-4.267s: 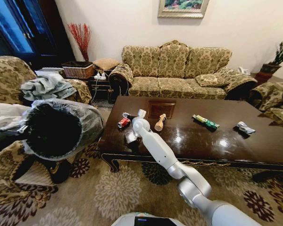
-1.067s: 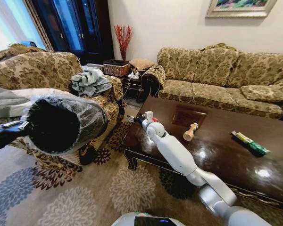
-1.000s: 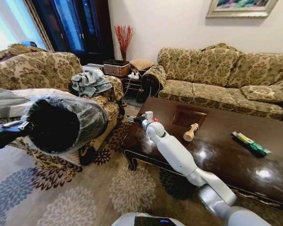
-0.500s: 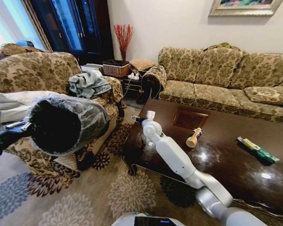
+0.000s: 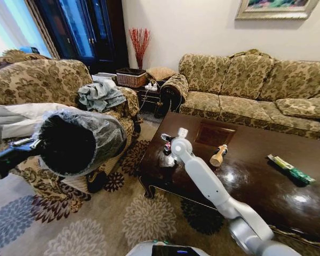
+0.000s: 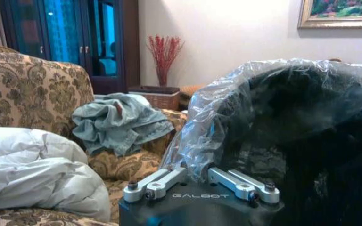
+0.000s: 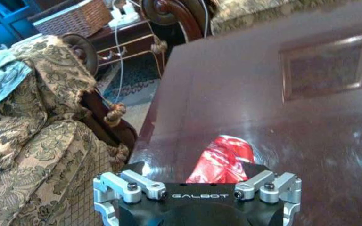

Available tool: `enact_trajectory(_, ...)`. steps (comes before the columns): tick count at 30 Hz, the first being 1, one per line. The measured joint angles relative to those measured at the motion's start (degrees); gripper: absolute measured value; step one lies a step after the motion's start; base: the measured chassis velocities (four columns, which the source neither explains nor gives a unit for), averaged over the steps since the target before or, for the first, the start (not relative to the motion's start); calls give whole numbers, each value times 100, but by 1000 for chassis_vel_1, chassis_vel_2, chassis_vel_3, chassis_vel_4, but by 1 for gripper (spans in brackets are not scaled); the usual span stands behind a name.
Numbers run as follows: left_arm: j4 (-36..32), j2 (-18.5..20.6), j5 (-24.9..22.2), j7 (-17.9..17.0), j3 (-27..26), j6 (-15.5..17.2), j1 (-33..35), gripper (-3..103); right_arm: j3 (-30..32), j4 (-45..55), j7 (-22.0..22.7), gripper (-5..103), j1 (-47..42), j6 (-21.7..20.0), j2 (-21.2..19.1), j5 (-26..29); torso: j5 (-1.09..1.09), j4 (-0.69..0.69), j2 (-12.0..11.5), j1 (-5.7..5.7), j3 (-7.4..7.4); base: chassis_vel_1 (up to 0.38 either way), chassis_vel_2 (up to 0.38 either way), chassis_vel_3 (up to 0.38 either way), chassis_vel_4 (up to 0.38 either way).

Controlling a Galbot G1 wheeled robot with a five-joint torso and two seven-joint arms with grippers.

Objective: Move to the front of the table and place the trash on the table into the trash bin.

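My left gripper (image 5: 32, 145) (image 6: 200, 178) is shut on the rim of the black trash bin (image 5: 69, 143) (image 6: 294, 136), lined with a clear grey bag. It holds the bin tipped on its side, in the air to the left of the table (image 5: 256, 181). Over the table's near left corner, my right gripper (image 5: 169, 142) (image 7: 203, 182) is open at the crumpled red can (image 5: 167, 147) (image 7: 222, 157). A tan bottle (image 5: 218, 156) lies near the table's middle, to the right of that gripper. Farther right lies a green-yellow packet (image 5: 289, 169).
A patterned armchair (image 5: 42, 80) with a grey cloth (image 5: 98, 95) stands behind the bin. White bedding (image 5: 13, 114) lies at far left. A wicker basket (image 5: 130, 77) sits on a side table, and a sofa (image 5: 245, 80) runs behind the table. Floral carpet (image 5: 144, 218) lies in front.
My right gripper has shifted right, from beyond the table's left corner to over its top. The bin has edged slightly right. The camera turned left earlier.
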Motion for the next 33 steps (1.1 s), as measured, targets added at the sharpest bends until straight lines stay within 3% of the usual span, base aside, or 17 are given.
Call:
enact_trajectory(6,-49,9,-1,-9,11,14,1,0,130,-243,123,100,26,22,161,413,0,0,0,0,0,0,0,0,0)
enact_trajectory(17,-87,26,-26,-8,-51,20,37,0,274,-694,79,103,12,62,507,418,0,1,0,0,0,0,0,0,0)
enact_trajectory(33,-70,78,-49,14,-56,12,3,0,372,-756,-111,49,-86,174,437,404,0,0,0,1,1,0,0,0,0)
